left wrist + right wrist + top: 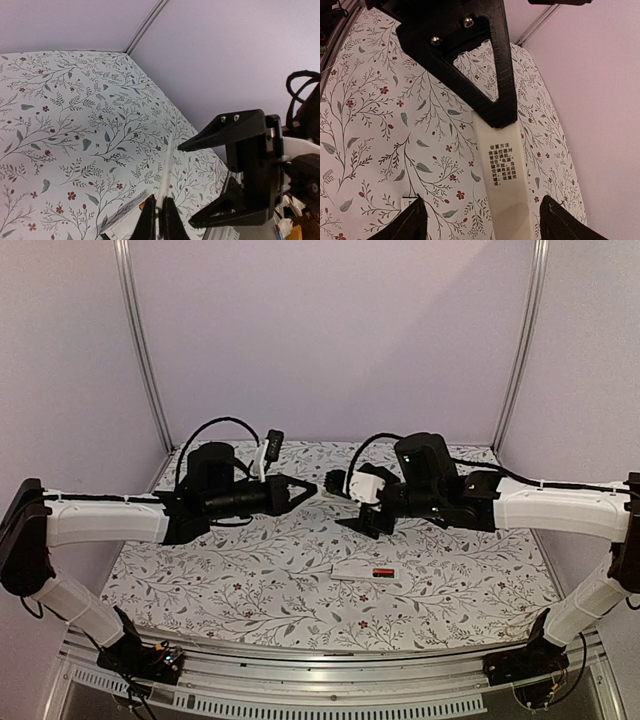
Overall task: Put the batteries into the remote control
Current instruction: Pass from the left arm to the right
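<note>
The white remote control (358,571) lies flat on the floral table between the arms, with the red-orange battery (384,571) at its right end; the black battery cannot be made out. The remote also shows low in the left wrist view (122,222), with an orange bit (148,201) at its end. My left gripper (305,490) (159,222) is shut on a thin white cover strip (167,165), held in the air. My right gripper (342,502) (485,220) is open, its fingers (412,222) either side of that strip (502,165), which bears black printed text.
The floral mat (250,580) covers the table, with pale walls on three sides and metal corner posts (140,340). The right gripper's open fingers (225,132) fill the right of the left wrist view, close to the left gripper. A metal rail (330,680) runs along the near edge.
</note>
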Motion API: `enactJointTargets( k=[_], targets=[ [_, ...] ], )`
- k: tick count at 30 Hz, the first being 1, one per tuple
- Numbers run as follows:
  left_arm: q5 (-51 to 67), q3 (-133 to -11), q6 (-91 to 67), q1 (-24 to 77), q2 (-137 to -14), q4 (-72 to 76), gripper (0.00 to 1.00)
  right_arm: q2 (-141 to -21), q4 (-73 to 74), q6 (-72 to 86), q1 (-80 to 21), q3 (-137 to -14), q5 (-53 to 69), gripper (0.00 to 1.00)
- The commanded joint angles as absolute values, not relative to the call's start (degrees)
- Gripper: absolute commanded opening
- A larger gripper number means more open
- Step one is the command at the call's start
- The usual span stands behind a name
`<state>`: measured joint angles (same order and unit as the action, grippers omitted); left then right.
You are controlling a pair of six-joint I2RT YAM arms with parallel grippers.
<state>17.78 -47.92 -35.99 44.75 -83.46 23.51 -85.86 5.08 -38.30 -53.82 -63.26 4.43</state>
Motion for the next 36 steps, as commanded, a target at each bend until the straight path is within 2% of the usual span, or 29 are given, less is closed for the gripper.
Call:
enactJointTargets(
  k=[1, 5, 12, 16, 23, 24, 25, 26, 28, 30, 31, 36],
  targets=[
    [21.49, -49.42, -37.39, 45.26, -84.77, 26.13, 0.00, -87.26, 4.23, -39.63, -54.31, -62.84, 1.95, 0.73],
    [21.95, -49.65, -37.43, 45.18, -85.16, 25.93, 0.00, -88.19, 3.64, -39.90, -54.24, -62.85, 1.31, 0.63],
    [24.74, -50.43, -37.41, 45.20, -86.26, 25.82, 0.00, -89.29, 3.23, -40.89, -54.23, -62.11, -2.60, 0.58],
    [24.82, -50.45, -37.33, 45.19, -86.49, 25.30, 0.00, -89.00, 3.05, -41.13, -54.24, -62.04, -2.91, 0.43],
    [24.50, -50.58, -37.10, 45.18, -87.07, 24.83, 0.00, -88.07, 5.14, -39.90, -54.26, -62.54, -2.16, 0.31],
    [24.34, -50.73, -36.99, 45.11, -87.15, 24.56, 0.12, -88.07, 6.20, -39.34, -54.28, -62.90, -1.81, 0.30],
    [24.00, -50.78, -36.57, 45.09, -87.06, 24.19, 0.32, -88.20, 7.75, -38.77, -54.23, -63.34, -1.14, 0.29],
    [23.20, -50.70, -35.88, 45.09, -86.84, 23.91, 0.47, -88.17, 9.51, -37.68, -54.23, -63.75, -0.68, 0.29],
    [20.41, -49.90, -33.49, 45.05, -85.66, 23.08, 0.66, -88.36, 13.45, -36.09, -54.12, -64.42, 2.88, 0.28],
    [16.07, -49.06, -30.20, 44.98, -83.78, 21.94, 0.77, -88.63, 17.26, -34.25, -53.60, -64.61, 6.16, 0.28],
    [13.26, -48.59, -28.41, 44.93, -82.85, 21.14, 0.79, -89.11, 19.16, -33.42, -53.08, -64.51, 8.01, 0.28],
    [3.34, -44.30, -17.35, 44.79, -78.23, 20.78, 0.81, -94.00, 27.92, -30.59, -50.97, -65.81, 12.70, 0.30]
  ],
)
